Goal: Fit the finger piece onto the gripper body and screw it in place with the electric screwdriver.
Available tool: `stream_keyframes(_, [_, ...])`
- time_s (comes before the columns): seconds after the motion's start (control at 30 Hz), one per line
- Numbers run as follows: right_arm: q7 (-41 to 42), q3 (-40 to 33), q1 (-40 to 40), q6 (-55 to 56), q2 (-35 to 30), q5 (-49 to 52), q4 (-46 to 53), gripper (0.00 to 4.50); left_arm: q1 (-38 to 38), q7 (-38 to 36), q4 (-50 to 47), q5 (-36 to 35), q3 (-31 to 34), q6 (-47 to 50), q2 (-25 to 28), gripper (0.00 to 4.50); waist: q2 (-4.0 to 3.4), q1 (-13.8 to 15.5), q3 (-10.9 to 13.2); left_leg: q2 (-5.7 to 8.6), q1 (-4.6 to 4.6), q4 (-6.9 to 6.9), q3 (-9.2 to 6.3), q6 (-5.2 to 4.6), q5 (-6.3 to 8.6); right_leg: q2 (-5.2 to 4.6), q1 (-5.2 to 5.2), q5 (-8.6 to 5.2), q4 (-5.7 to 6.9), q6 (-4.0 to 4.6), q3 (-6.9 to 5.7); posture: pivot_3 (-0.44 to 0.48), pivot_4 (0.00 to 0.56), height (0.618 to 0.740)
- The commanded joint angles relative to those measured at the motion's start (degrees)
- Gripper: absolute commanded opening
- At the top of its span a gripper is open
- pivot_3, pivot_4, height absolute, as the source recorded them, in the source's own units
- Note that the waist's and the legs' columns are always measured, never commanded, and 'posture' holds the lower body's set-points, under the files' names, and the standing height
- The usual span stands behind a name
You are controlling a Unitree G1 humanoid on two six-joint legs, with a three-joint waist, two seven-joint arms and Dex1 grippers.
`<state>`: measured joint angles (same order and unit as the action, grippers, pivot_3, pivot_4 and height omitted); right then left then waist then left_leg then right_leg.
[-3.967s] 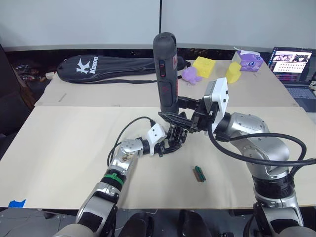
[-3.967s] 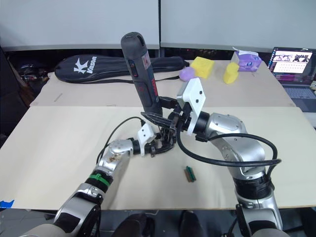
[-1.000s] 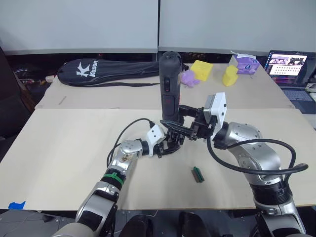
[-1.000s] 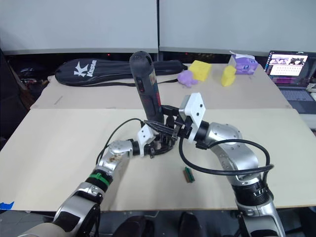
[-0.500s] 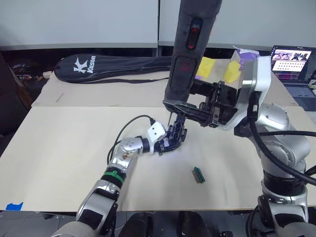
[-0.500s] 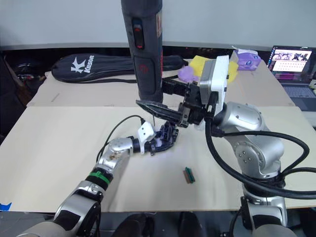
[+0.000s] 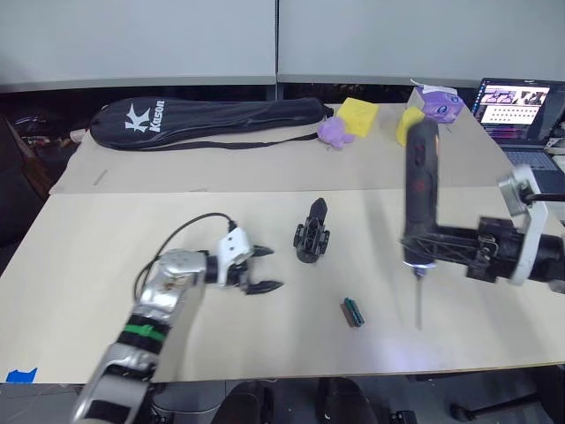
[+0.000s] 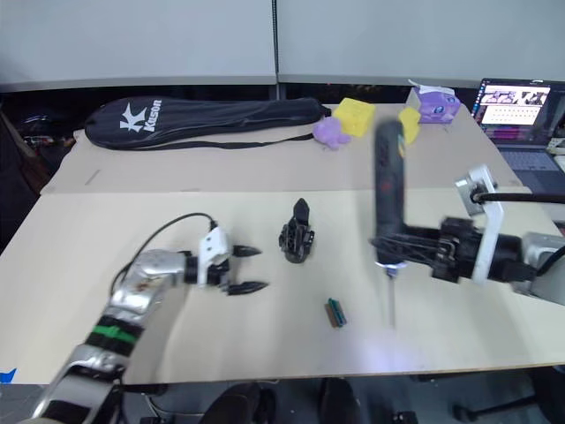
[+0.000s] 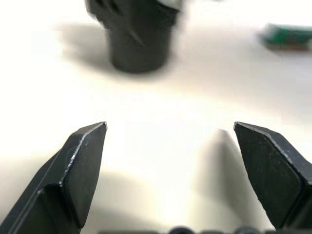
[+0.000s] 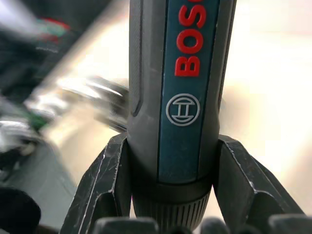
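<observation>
The gripper body (image 7: 312, 240) stood upright mid-frame, nearer the empty, spread-fingered left gripper (image 7: 262, 269) than the right gripper (image 7: 439, 245), which clasped the vertical electric screwdriver (image 7: 418, 196) at frame right.

A long black fabric racket bag with white lettering (image 7: 207, 117) lies across the upper left of the pale beige table (image 7: 79, 256). Upper right: a purple soft toy (image 7: 335, 131), two yellow foam blocks (image 7: 359, 116) (one partly hidden), a purple tissue box (image 7: 436, 102) and an open laptop (image 7: 518, 104). A small green-and-brown rectangular piece (image 7: 352, 312) lies lower centre.
</observation>
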<state>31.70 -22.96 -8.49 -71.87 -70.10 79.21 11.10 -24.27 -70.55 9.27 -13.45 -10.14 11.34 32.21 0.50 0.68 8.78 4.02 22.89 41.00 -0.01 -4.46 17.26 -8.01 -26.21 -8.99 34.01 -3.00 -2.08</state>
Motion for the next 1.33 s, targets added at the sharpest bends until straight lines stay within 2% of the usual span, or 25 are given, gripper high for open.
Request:
stream_keyframes(0.03, [3.54,4.50,-2.69,-2.55,-1.75,-6.29,-7.31,1.92,0.53,-4.21,-7.16,-3.40,1.06,3.80,3.94,4.48,-0.04,0.14,0.02,0.01,0.00,0.03,0.01,-0.15,0.02,-0.02,0.02,0.01,0.01,0.01,-0.03,0.000,0.150,0.723])
stream_keyframes(0.07, [4.48,6.44,-4.14,-2.98,-1.64,-8.11,-9.36,1.92,0.75,-4.74,-7.84,-3.67,1.14,4.37,5.03,4.48,-0.07,0.11,0.04,0.02,0.01,0.04,0.01,-0.49,0.13,-0.04,0.02,0.05,0.01,0.06,-0.06,0.000,0.150,0.723])
stream_keyframes(0.2, [7.04,14.45,-11.52,-3.27,0.30,-16.61,-16.19,1.92,0.47,-5.72,-8.95,-3.96,1.42,5.69,7.93,4.48,-0.30,-0.06,0.08,0.07,-0.01,0.06,0.08,-0.53,0.04,0.25,0.03,0.07,0.05,0.06,-0.08,0.000,0.150,0.723])
stream_keyframes(0.37, [13.94,24.81,-16.42,-0.26,0.96,-28.32,-21.50,1.92,-0.61,-6.09,-8.66,-3.57,1.87,5.36,9.42,4.48,-0.29,-0.04,0.09,0.04,0.04,0.02,0.09,-0.06,-0.23,0.42,-0.01,0.07,0.03,0.06,-0.11,0.000,0.150,0.723])
stream_keyframes(0.43, [16.78,26.75,-16.57,0.71,0.52,-31.25,-22.19,2.98,-0.79,-6.30,-8.27,-3.63,1.99,5.24,9.89,4.50,-0.30,0.16,0.09,0.06,0.10,0.03,0.09,-0.07,-0.23,0.41,-0.01,0.07,-0.01,0.05,-0.12,0.000,0.150,0.723])
stream_keyframes(0.53, [20.02,27.01,-15.32,2.96,0.27,-34.66,-22.78,3.98,-0.69,-6.95,-7.86,-3.58,2.01,5.06,10.90,4.50,-0.29,0.10,0.09,0.06,0.12,0.09,0.09,-0.11,-0.21,0.41,0.04,0.07,-0.01,0.03,-0.13,0.000,0.150,0.723])
stream_keyframes(0.6, [21.28,25.83,-13.66,4.86,0.09,-36.41,-22.46,4.49,-0.39,-7.36,-7.91,-3.51,2.00,5.01,11.46,4.50,-0.27,0.11,0.10,0.07,0.12,0.18,0.08,-0.14,-0.19,0.41,0.06,0.08,-0.02,0.01,-0.12,0.000,0.150,0.723])
stream_keyframes(0.7, [23.68,20.23,-8.50,10.88,-2.73,-38.64,-20.86,4.49,0.37,-8.24,-8.34,-4.07,2.81,5.87,13.16,4.50,-0.27,0.46,0.10,0.07,0.11,0.29,0.07,-0.15,-0.17,0.40,0.08,0.08,0.00,0.01,-0.13,0.000,0.150,0.723])
stream_keyframes(0.87, [39.08,-2.25,6.48,29.79,-4.03,-40.51,-17.93,4.49,2.35,-10.41,-7.91,-7.52,7.43,10.60,18.99,4.50,-0.29,0.56,0.10,0.06,0.05,0.26,0.06,-0.09,-0.20,0.46,0.05,0.08,0.07,-0.04,-0.11,0.000,0.150,0.723])
stream_keyframes(1.0, [49.52,-15.49,17.45,43.10,-3.03,-46.83,-24.13,4.49,4.90,-11.92,-5.16,-8.88,12.14,11.70,24.27,4.50,-0.26,0.12,0.11,0.04,-0.06,0.17,0.06,-0.08,-0.20,0.56,0.14,0.07,0.06,-0.08,-0.12,0.000,0.150,0.723])
stream_keyframes(1.13, [51.21,-17.19,20.54,60.85,-1.17,-54.22,-34.20,4.49,6.36,-11.00,-1.10,-7.09,13.96,7.63,25.61,4.50,-0.23,0.01,0.13,0.05,-0.49,-0.04,0.13,-0.09,-0.17,0.54,0.53,0.02,-0.01,-0.12,-0.08,0.000,0.150,0.723])
stream_keyframes(1.23, [49.53,-14.97,16.66,65.75,-0.23,-56.21,-40.82,4.49,5.87,-10.74,0.39,-6.48,13.86,5.60,24.96,4.50,-0.23,-0.12,0.18,0.04,-0.83,-0.07,0.13,-0.07,-0.12,0.52,0.86,0.00,-0.02,-0.13,-0.05,0.000,0.150,0.723])
stream_keyframes(1.33, [50.28,-13.07,14.99,68.26,0.25,-57.35,-43.46,4.49,4.80,-10.68,1.01,-6.74,13.30,5.33,24.23,4.50,-0.24,-0.19,0.18,0.03,-1.04,-0.14,0.09,-0.03,-0.11,0.48,0.97,0.00,0.00,-0.12,-0.01,0.000,0.150,0.723])
